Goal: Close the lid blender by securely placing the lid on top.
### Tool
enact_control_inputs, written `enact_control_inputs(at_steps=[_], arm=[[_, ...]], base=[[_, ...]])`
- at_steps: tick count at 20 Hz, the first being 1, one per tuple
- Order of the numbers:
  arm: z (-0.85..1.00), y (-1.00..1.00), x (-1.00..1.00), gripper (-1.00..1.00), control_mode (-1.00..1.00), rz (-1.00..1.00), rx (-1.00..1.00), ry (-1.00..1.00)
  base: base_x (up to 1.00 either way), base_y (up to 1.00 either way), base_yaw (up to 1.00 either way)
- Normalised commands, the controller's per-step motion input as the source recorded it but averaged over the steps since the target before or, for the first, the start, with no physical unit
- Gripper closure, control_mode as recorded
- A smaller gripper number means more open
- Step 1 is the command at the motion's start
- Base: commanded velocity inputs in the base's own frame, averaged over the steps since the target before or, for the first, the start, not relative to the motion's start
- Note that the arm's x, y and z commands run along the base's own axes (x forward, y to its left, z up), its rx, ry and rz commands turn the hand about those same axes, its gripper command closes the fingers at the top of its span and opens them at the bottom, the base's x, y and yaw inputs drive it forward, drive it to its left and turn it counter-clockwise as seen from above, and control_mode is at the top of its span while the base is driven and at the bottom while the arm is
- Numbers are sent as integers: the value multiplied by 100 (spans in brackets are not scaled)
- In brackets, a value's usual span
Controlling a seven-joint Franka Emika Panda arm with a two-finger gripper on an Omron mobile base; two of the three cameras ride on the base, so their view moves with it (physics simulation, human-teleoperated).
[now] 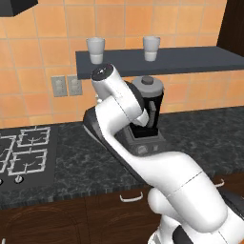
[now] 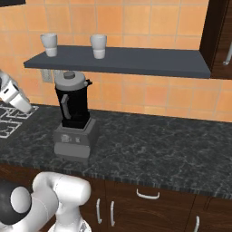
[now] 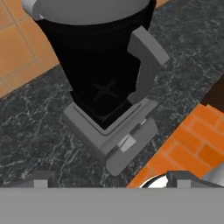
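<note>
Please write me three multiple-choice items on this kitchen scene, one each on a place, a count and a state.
1. Where does the blender stand?
A. on the dark counter
B. on the wall shelf
C. on the stove

2. How many pale cups stand on the shelf?
A. one
B. two
C. four

3. Where is the lid?
A. flat on the counter
B. on top of the black jar
C. on the shelf

Answers:
1 A: its grey base rests on the speckled counter.
2 B: one cup and another are there.
3 B: the grey disc with its knob caps the jar.
</note>
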Motion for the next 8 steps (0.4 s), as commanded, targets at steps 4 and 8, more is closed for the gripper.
enact_control_inputs(at_steps=[4, 8], arm=[[0, 0, 0, -100, -100, 0, 0, 0], [0, 0, 0, -100, -100, 0, 0, 0]], base=[[0, 0, 0], [0, 0, 0]])
